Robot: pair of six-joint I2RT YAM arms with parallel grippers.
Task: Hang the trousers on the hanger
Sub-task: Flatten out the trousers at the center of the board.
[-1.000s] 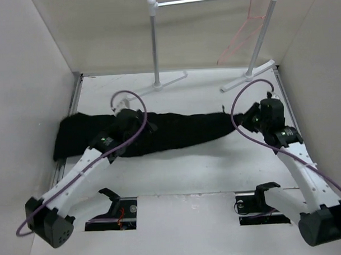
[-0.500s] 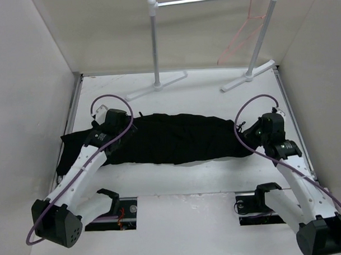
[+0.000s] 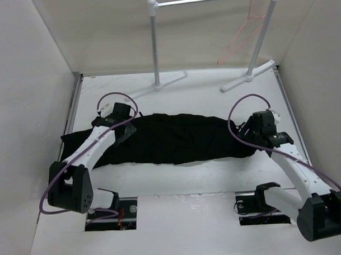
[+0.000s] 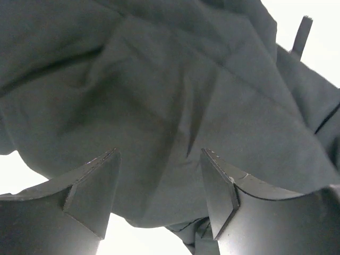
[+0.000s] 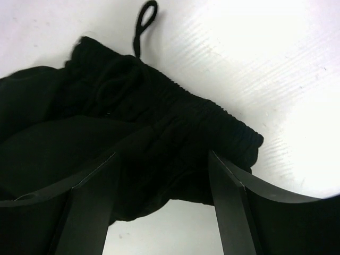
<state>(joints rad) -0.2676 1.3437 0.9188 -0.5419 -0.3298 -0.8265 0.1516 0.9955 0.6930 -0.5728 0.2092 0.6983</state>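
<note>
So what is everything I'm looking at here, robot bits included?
trousers: one pair, black, spread flat across the middle of the table
hanger: one, pink-orange wire, hanging at the right end of the rail
rail rack: one, grey with white joints, standing at the far edge
table: one, white, under everything
cables: two, purple, one looping beside each wrist
arms: two, white with black joints, based at the near edge
left gripper: one, dark, open over the left part of the trousers, gripping nothing
right gripper: one, dark, open over the waistband at the right end, gripping nothing
</note>
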